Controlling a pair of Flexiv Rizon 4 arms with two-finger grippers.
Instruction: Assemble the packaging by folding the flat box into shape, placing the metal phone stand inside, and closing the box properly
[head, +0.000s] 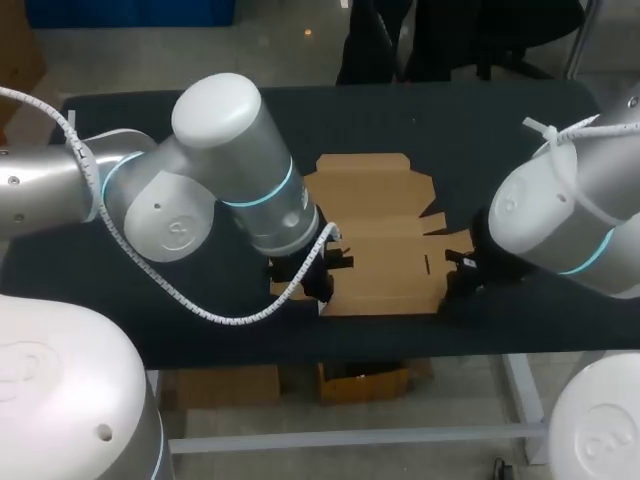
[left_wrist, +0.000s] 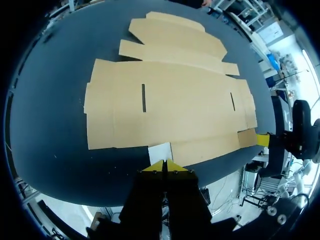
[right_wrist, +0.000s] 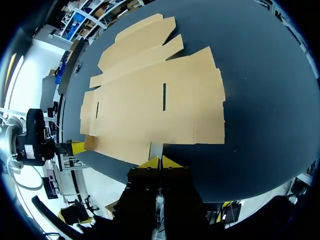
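The black table (head: 150, 130) fills most of the head view. The left arm (head: 230, 170) comes in over it from the left and the right arm (head: 560, 220) from the right, and both bend down toward the front edge.

Between them the brown box (head: 375, 215) lies unfolded and flat on the middle of the table. Its near edge is close to the table's front edge and its lid panels point to the far side. Two narrow slots (left_wrist: 143, 97) are cut in its main panel.

The left gripper (left_wrist: 164, 166) sits at the box's near edge toward its left end, its yellow tips pressed together on a small pale flap (left_wrist: 160, 151) that tilts up from the sheet. The right gripper (right_wrist: 160, 162) sits at the near edge toward the right end, its tips likewise closed on a small flap (right_wrist: 156, 149).
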